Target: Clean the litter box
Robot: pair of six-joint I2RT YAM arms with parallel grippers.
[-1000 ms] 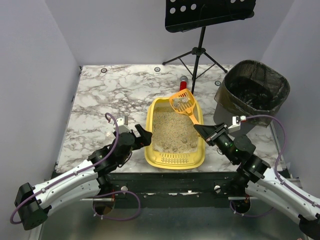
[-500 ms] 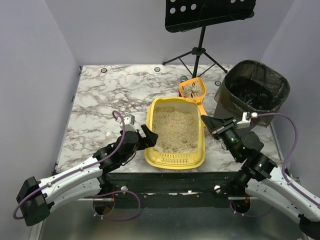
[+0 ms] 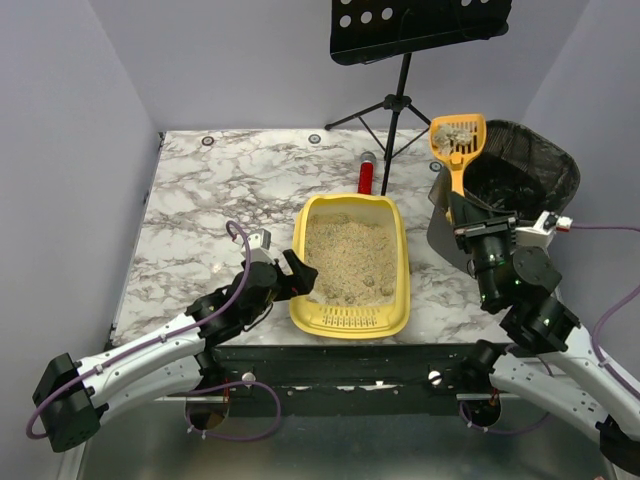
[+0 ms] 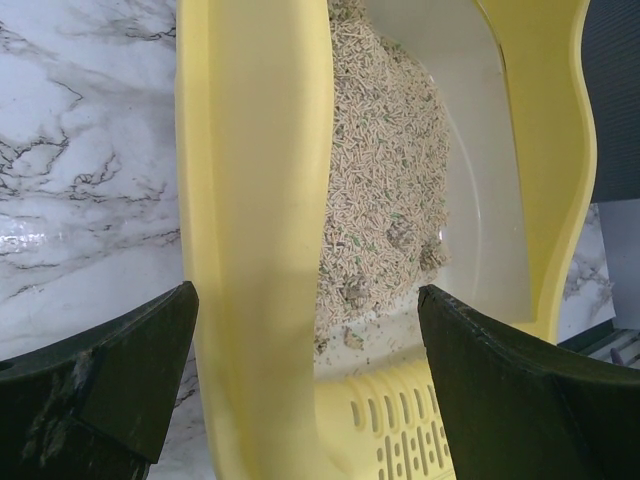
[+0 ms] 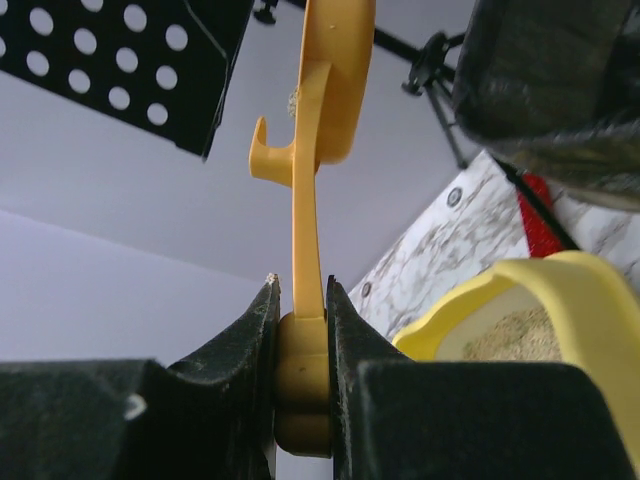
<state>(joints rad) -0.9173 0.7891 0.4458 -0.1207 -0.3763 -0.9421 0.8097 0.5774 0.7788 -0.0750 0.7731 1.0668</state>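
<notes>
Loaded scoop (image 3: 457,137) is up by the bin (image 3: 522,150): carry it over the opening and dump.

Your right gripper (image 3: 462,210) is pinched tight on the scoop handle, head raised, clumps in it, hanging just beside the bin's left rim and not clearly over the opening. Move it further in over the dark liner before you roll the wrist, and hold the head level on the way or clumps will likely drop on the table (image 3: 230,190). Tip slowly and give it a small shake if bits stick in the slots. Your left gripper (image 3: 300,273) is spread wide, straddling the left wall of the litter box (image 3: 350,318) and gripping nothing. The box sits on the table near the front edge, between the arms. More clumps show at its near end, so plan another pass.
</notes>
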